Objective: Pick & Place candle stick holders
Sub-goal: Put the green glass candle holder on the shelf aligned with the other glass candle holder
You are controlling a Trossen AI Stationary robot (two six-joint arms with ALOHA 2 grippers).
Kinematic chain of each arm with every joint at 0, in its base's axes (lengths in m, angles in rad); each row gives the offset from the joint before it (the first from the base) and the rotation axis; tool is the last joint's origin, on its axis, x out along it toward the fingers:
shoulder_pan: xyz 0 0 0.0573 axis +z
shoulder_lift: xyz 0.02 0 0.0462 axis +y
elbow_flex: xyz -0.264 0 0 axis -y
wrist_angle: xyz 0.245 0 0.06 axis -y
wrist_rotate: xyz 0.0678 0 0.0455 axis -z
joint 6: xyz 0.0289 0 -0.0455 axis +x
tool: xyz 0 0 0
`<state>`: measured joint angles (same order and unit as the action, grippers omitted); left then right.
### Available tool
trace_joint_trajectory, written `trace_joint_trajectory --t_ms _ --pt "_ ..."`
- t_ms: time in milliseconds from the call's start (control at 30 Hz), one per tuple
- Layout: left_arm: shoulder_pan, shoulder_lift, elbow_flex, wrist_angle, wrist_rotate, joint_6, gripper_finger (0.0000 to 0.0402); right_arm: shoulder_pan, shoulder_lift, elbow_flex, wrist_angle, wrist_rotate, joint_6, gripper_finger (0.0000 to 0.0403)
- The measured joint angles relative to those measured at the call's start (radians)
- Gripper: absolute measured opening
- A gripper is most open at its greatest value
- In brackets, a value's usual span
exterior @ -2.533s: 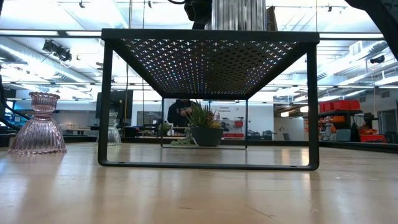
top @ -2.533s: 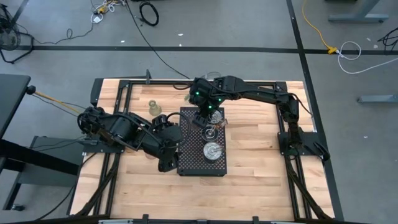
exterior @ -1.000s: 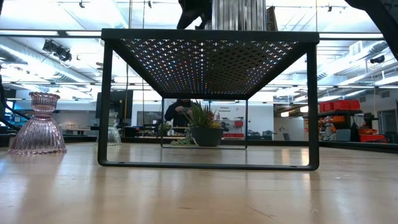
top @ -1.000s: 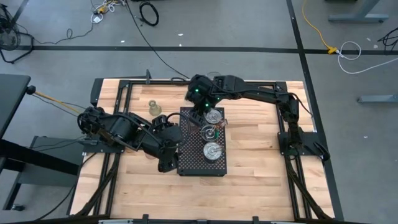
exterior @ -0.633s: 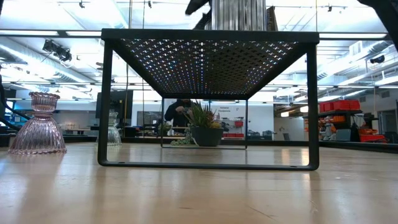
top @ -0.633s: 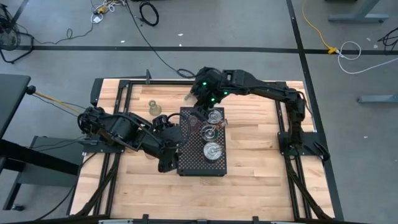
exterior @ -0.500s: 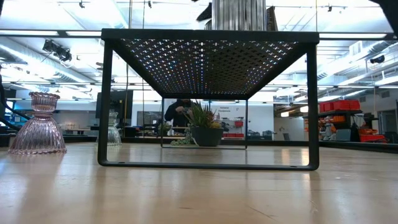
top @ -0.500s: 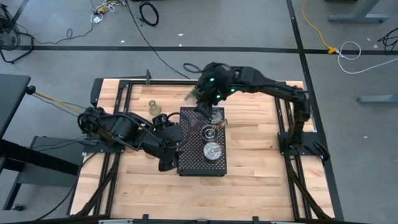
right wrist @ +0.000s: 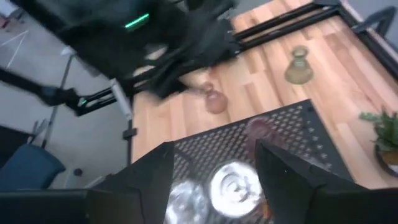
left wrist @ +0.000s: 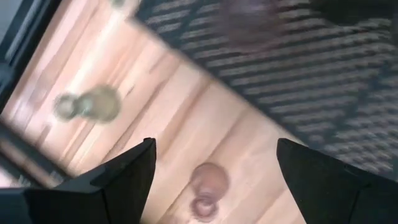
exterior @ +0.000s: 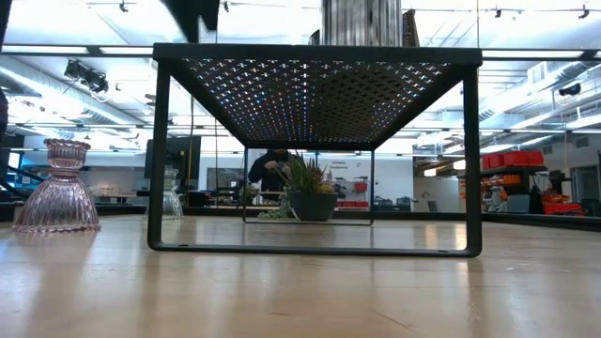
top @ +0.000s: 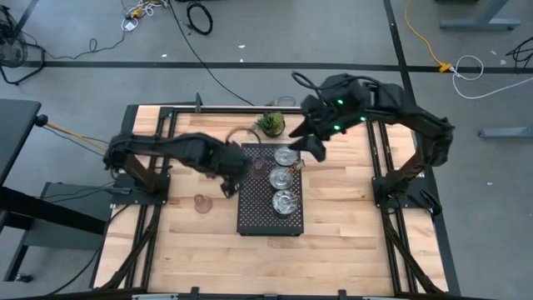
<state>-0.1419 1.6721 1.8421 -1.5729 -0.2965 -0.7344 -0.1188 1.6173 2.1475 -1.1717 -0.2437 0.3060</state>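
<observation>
Wooden bench in a bright workshop, black tray mid-bench. Three silver holders sit on the tray; a pink glass holder stands off its left edge. Left gripper and right gripper hover with fingers spread, empty.

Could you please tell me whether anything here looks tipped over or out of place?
Nothing stands out. The three silver holders sit in a row on the black tray, and the pink glass holder stands upright on the table.
</observation>
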Motion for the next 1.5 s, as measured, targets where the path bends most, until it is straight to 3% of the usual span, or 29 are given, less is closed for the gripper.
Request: trace_joint_trajectory --t_ms 300,500,867,1067,1500 --pt "0.251 -0.145 -0.246 0.002 0.014 -0.03 0.0334 0.048 -0.04 0.0 -0.06 0.0 -0.026 0.0222" --pt "0.432 -0.156 -0.368 0.045 0.112 0.126 0.0334 0.065 -0.039 0.0 -0.062 0.005 -0.027 0.0222" --pt "0.781 -0.156 -0.537 0.231 0.221 0.394 0.0334 0.088 -0.038 0.0 -0.029 0.156 0.019 0.0222" --pt "0.869 -0.156 -0.606 0.347 0.278 0.468 0.0334 0.088 -0.037 0.0 0.007 0.209 0.035 0.0222" --pt "0.905 -0.154 -0.745 0.518 0.326 0.499 0.0334 0.088 -0.037 -0.001 0.043 0.229 0.036 0.0222"
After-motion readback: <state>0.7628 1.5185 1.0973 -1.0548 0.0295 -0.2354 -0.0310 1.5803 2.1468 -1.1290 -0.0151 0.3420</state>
